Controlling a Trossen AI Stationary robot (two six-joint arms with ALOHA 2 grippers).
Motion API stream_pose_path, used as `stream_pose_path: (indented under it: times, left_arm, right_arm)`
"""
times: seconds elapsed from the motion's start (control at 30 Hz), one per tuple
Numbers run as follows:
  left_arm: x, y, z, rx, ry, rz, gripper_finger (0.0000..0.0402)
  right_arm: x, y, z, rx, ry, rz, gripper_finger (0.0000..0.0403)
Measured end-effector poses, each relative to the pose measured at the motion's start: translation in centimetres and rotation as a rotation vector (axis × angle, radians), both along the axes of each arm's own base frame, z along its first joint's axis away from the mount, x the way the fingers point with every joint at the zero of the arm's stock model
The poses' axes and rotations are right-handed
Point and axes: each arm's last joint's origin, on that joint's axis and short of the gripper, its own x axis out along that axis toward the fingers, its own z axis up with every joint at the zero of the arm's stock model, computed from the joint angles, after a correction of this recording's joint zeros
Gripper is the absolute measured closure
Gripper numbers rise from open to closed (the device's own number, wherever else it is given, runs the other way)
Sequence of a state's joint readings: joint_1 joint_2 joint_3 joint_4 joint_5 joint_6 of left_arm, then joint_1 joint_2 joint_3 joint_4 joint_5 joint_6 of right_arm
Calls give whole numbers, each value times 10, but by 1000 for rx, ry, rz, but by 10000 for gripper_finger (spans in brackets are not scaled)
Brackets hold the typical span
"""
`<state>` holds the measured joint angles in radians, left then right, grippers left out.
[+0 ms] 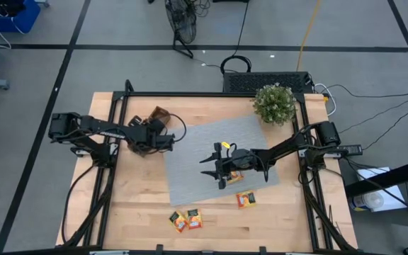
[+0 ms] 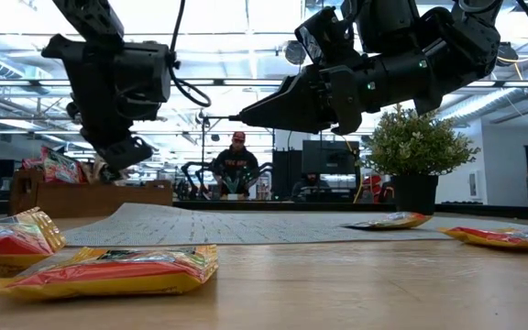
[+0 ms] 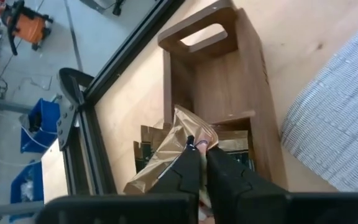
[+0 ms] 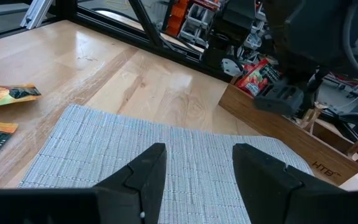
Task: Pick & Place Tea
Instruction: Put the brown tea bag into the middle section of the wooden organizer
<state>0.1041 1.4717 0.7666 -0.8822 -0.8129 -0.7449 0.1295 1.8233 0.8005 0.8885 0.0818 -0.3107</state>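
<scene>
Tea sachets (image 3: 229, 146) partly fill the wooden tray (image 3: 219, 74), left hand (image 3: 201, 158) pinched on one; right hand (image 4: 191, 168) gapes empty.

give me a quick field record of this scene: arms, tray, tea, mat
left gripper: jaws shut on a sachet, over the wooden tray
right gripper: jaws open, empty, above the grey mat
tray: at the table's left rear, some sachets inside
loose tea: two sachets on bare wood at the front edge, one just off the mat, one under the right arm
plant: rear right corner

wooden table (image 1: 140, 205), grey mat (image 1: 190, 170), sachets (image 1: 186, 220)
</scene>
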Motion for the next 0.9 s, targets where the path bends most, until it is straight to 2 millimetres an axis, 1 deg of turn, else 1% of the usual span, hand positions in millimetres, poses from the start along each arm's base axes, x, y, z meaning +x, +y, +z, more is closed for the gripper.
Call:
stream_pose_path:
  times: [0.1,0.2,0.37,0.5,0.7,0.9]
  left_arm:
    - [0,2,0,4,-17,21,393]
    - [2,4,-4,3,-14,20,389]
    - [-2,8,-22,-12,71,47,350]
    - [-2,9,-32,-20,120,53,325]
    - [1,7,-32,-23,121,40,308]
    - [2,4,-31,-25,135,13,309]
  right_arm:
    - [0,0,0,0,0,0,232]
    - [0,0,0,0,0,0,232]
    - [0,0,0,0,2,0,232]
    - [0,0,0,0,2,0,232]
    - [0,0,0,-3,1,1,232]
    - [0,0,0,-8,0,2,232]
